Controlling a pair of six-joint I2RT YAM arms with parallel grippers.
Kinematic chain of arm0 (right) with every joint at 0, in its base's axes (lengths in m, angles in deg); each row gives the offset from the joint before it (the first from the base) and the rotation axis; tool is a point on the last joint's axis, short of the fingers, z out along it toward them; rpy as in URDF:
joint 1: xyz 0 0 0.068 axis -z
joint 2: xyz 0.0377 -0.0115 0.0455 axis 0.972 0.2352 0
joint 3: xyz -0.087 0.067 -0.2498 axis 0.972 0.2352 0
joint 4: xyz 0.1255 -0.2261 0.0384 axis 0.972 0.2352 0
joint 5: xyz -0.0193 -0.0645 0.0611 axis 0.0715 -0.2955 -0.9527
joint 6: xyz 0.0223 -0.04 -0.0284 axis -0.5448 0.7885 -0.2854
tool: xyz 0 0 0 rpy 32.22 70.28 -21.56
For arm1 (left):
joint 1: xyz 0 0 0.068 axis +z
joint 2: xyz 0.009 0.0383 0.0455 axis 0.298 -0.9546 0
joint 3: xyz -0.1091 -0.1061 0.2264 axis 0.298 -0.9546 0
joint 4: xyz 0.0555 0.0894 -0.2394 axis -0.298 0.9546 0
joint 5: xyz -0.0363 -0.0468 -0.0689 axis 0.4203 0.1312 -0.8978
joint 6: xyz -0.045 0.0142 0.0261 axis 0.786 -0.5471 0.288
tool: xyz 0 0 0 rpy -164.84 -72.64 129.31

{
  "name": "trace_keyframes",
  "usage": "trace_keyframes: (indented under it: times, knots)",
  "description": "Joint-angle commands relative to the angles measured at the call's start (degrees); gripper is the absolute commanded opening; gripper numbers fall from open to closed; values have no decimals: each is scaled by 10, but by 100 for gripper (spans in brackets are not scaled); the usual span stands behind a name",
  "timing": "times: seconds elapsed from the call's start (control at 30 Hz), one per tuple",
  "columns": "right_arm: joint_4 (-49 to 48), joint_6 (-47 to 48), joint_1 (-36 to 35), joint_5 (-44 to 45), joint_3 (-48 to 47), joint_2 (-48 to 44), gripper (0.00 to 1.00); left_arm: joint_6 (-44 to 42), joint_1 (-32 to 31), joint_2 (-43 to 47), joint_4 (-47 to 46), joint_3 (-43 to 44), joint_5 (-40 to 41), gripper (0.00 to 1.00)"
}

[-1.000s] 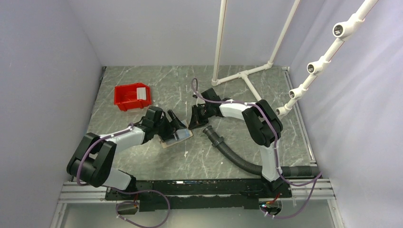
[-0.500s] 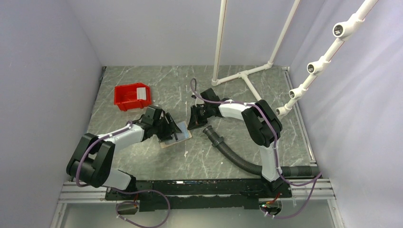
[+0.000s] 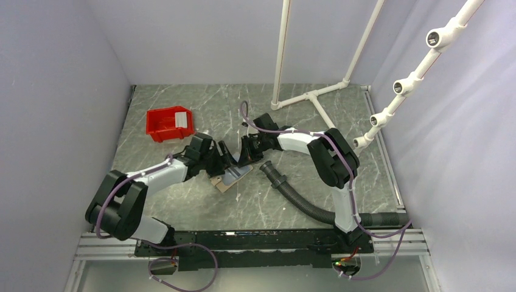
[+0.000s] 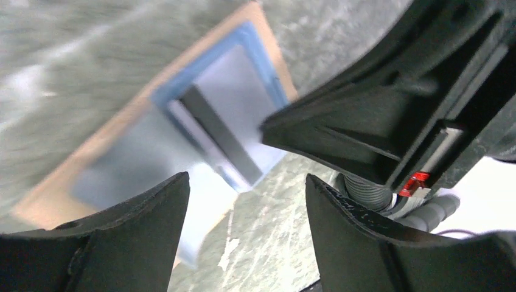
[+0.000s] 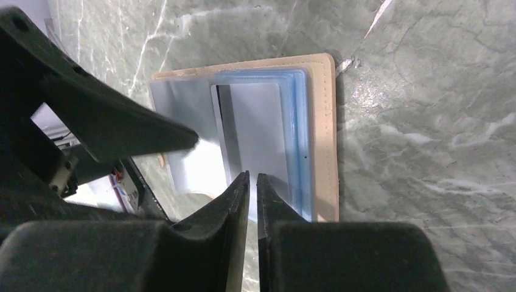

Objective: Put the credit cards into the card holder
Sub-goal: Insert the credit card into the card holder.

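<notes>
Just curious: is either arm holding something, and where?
Nothing is clearly gripped. The right fingers, nearly shut, touch the card at its edge; the left fingers stand open over the holder.

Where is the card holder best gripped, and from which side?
Probably the card holder by its bare tan border, coming low from the right in the right wrist view: it lies flat on the table, and there the edge juts past the blue sleeves.

Tan stitched leather-look card holder [image 5: 324,134] just ahead of the right gripper [image 5: 252,176] is matt, fine-grained. Its clear bluish plastic sleeves [image 5: 301,140] are glossy and smooth. Pale grey plastic card [image 5: 255,128] in them has a satin sheen. Right gripper and left gripper [image 4: 245,182] are black moulded plastic, matt. Green-grey marbled tabletop [image 5: 426,121] beneath is smooth, low sheen, stone-look.
</notes>
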Motion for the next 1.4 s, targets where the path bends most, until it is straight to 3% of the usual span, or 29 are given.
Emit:
trace_keyframes:
  times: [0.0,0.1,0.13,0.27,0.6,0.83,1.37]
  knots:
    - [6,15,0,8,-12,-6,12,-2,46,59,42,-24,8,76]
    - [19,23,2,17,-16,-13,16,-10,62,71,55,-23,-8,76]
    - [31,31,5,26,-19,-21,22,-11,64,67,43,-19,-31,71]
    - [46,39,13,35,-25,-30,29,-1,63,51,-8,-16,-64,59]
    - [37,38,25,20,-7,-34,33,8,38,-11,-57,6,-101,28]
    - [38,39,26,18,-7,-31,33,7,38,-63,-36,12,-69,10]
    - [39,43,43,11,4,-47,38,10,45,-115,-48,-7,-47,5]
